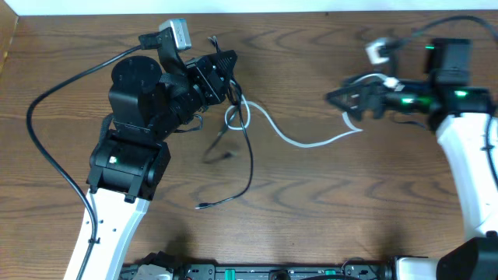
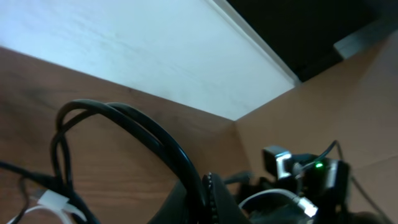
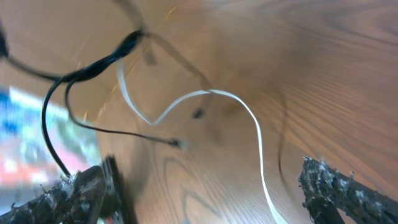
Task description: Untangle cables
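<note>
The black cable [image 1: 250, 163] runs from my left gripper [image 1: 227, 82] down the table to a free plug end near the front. My left gripper [image 2: 208, 202] looks shut on the black cable [image 2: 143, 130], which arches close over the wrist camera. The white cable [image 1: 303, 143] loops around the black one just below the left gripper, then sweeps right to my right gripper [image 1: 336, 99]. In the right wrist view the fingers [image 3: 208, 193] stand wide apart, and the white cable [image 3: 249, 115] passes between them beside the black cable [image 3: 93, 71]. The white cable's metal plug [image 2: 305, 206] hangs at the right gripper.
The left arm's thick black wire [image 1: 43, 148] arcs over the table's left side. A white wall [image 2: 124, 50] borders the table's far edge. Rig hardware [image 1: 264, 272] lines the front edge. The right arm's white link [image 1: 467, 155] stands at the right side.
</note>
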Robot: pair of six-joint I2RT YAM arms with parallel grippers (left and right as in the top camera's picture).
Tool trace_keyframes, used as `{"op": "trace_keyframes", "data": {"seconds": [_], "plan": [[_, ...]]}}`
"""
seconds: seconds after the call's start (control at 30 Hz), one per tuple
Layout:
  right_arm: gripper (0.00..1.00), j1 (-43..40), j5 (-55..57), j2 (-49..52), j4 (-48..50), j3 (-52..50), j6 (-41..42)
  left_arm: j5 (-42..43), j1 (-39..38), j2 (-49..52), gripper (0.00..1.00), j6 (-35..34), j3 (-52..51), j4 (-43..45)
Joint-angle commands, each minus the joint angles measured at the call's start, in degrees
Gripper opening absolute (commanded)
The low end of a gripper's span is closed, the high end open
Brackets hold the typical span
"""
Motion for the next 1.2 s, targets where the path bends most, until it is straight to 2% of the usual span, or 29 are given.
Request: {"op": "trace_keyframes", "data": {"seconds": [0.0, 0.2, 0.33, 0.63, 0.97, 1.03, 1.07, 1.1, 1.13, 1.17], "plan": [[0.95, 5.14, 1.84, -0.35, 2.78, 0.59, -0.96, 2.86, 0.22, -0.11, 0.08, -8.02, 1.01, 0.94], [0.94, 11.82, 5.22, 1.03, 8.28, 0.59, 1.20, 8.28, 0.22, -0.11, 0.08, -11.21, 1.01, 4.39], [0.92, 14.80, 5.25, 1.84, 11.04, 0.59, 2.27, 8.70, 0.22, -0.11, 0.07, -13.60, 1.01, 4.55], [0.73, 21.09, 8.94, 4.92, 20.94, 0.59, 10.69, 10.82, 0.17, -0.11, 0.07, -14.45, 1.01, 4.55], [0.57, 24.04, 9.42, 6.62, 23.06, 0.59, 11.28, 11.10, 0.17, -0.11, 0.07, -15.10, 1.01, 4.55], [0.47, 24.22, 10.95, 6.75, 23.08, 0.59, 11.30, 11.10, 0.17, -0.11, 0.08, -15.96, 1.01, 4.55], [0.38, 24.24, 12.11, 6.80, 22.84, 0.57, 11.34, 11.10, 0.17, -0.11, 0.08, -15.93, 1.01, 4.55], [0.24, 24.24, 14.58, 6.82, 22.12, 0.57, 11.93, 11.10, 0.17, -0.11, 0.07, -15.93, 1.01, 4.55], [0.06, 24.04, 17.46, 6.82, 21.09, 0.57, 13.07, 11.10, 0.17, -0.11, 0.07, -15.91, 1.01, 4.52], [0.01, 23.67, 20.96, 6.82, 19.85, 0.57, 14.86, 11.10, 0.17, -0.11, 0.07, -15.89, 1.01, 4.46]]}}
